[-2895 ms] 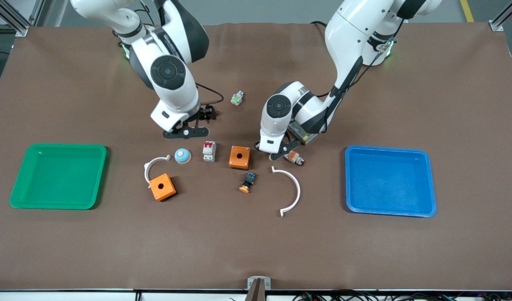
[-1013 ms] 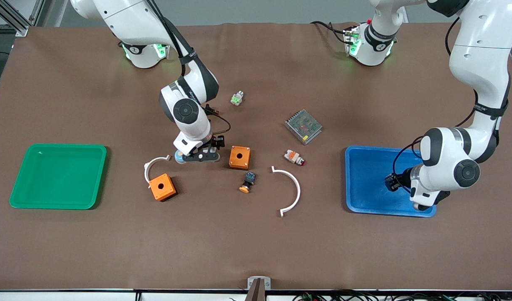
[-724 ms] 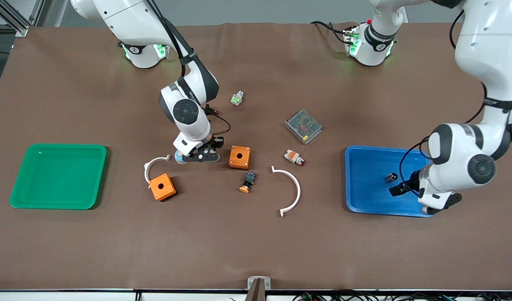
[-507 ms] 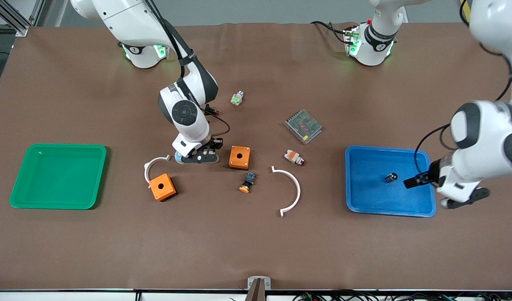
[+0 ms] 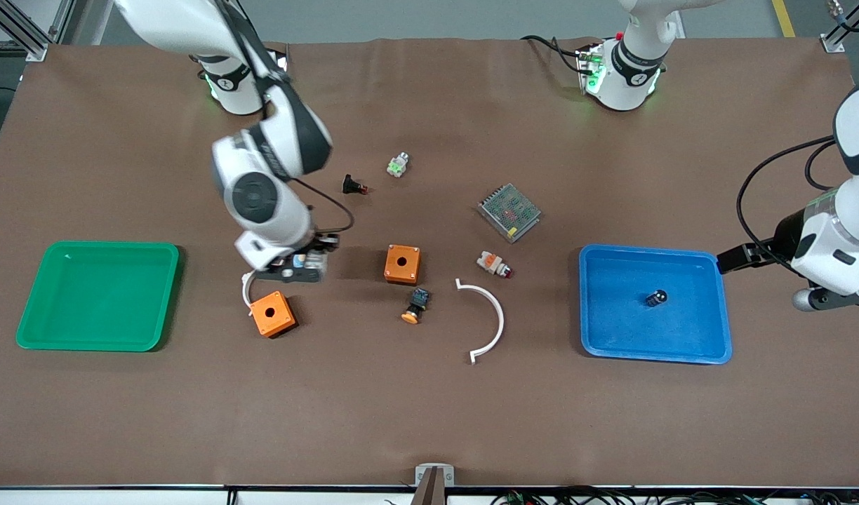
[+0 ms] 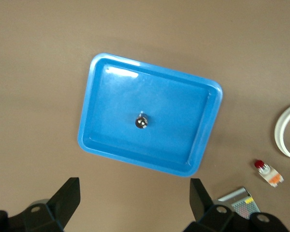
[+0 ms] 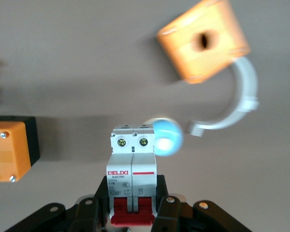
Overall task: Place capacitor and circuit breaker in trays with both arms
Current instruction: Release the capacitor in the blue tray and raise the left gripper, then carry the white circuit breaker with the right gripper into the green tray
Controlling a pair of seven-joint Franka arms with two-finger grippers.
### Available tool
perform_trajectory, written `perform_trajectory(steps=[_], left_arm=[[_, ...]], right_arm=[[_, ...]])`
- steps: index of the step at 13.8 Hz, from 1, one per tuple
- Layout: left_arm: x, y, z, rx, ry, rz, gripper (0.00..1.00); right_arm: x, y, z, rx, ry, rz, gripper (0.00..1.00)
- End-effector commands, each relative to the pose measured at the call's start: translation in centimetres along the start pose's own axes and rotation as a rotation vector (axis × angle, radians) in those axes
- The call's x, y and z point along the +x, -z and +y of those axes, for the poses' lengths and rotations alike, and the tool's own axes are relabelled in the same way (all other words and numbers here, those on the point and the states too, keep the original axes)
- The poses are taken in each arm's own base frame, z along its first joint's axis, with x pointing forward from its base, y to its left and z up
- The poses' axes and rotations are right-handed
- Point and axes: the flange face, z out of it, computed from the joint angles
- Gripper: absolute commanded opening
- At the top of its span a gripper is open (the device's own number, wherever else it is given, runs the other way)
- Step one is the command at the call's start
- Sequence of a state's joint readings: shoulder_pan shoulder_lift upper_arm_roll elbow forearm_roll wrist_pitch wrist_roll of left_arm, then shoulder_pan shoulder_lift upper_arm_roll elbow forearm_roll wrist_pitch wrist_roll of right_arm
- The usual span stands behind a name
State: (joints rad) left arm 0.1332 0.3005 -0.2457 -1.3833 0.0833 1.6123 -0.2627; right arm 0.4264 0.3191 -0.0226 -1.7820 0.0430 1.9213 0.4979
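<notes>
Capacitor point(image 5: 656, 298) lies inside blue tray point(image 5: 710, 351), clear of walls. Left hand point(image 6: 135, 203) spread wide, empty, raised over desk point(image 5: 429, 421) off tray's outer end; that arm appears finished.

Right hand point(image 5: 304, 261) clamped on circuit breaker point(image 7: 133, 166), airborne above small blue dome point(image 7: 165, 137). Breaker's long axis runs out from fingers. Green tray point(image 5: 29, 330), unoccupied, lies at 9 o'clock from hand in front view: likely destination.

Robotics lab: brown-matted table point(image 5: 429, 407), aluminium frame posts point(image 5: 22, 31), cabling.
</notes>
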Motion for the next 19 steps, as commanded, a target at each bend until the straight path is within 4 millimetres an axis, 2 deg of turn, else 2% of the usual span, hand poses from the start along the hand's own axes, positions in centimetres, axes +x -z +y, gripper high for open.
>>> perform_trajectory(steps=[1,3,5,7,8,11,12,14,15,16,18,19], left_arm=[[-0.8,2.9,1.1,0.015,-0.036,0.003,1.0],[-2.3,5.6,1.4,0.013,-0.03,0.045,1.0],[-3.9,8.1,1.6,0.015,-0.038,0.081,1.0],[-5.6,9.4,2.2,0.025,-0.045,0.066,1.0],[-6.3,9.9,2.2,0.029,-0.049,0.06,1.0],[-7.9,11.1,2.0,0.038,-0.047,0.048,1.0],[-8.5,11.6,2.1,0.039,-0.05,0.054,1.0],[-9.3,11.0,1.6,0.035,-0.057,0.04,1.0],[-9.8,10.8,1.2,0.027,-0.049,0.035,1.0],[-10.2,10.6,1.5,0.026,-0.055,0.043,1.0],[-10.2,10.4,0.6,-0.008,-0.048,0.035,1.0],[-10.4,10.2,1.0,-0.01,-0.059,0.029,1.0]], right_arm=[[1.9,8.1,7.6,0.015,-0.046,-0.067,0.15],[3.6,10.8,14.4,0.034,0.003,-0.101,0.15],[5.3,11.1,21.4,0.055,0.039,-0.098,0.13],[6.5,10.4,29.3,0.065,0.054,-0.092,0.13],[7.1,9.3,32.4,0.078,0.071,-0.099,0.12],[9.7,6.0,39.9,0.086,0.119,-0.036,0.13],[10.4,4.7,42.1,0.071,0.117,-0.013,0.14],[11.7,1.1,44.6,0.047,0.097,-0.017,0.14],[12.3,0.0,45.6,0.029,0.088,0.001,0.14],[12.9,-1.0,46.0,0.017,0.085,0.019,0.14],[13.5,-3.2,47.2,0.009,0.072,0.02,0.15],[13.9,-4.3,47.6,-0.012,0.074,0.018,0.15]])
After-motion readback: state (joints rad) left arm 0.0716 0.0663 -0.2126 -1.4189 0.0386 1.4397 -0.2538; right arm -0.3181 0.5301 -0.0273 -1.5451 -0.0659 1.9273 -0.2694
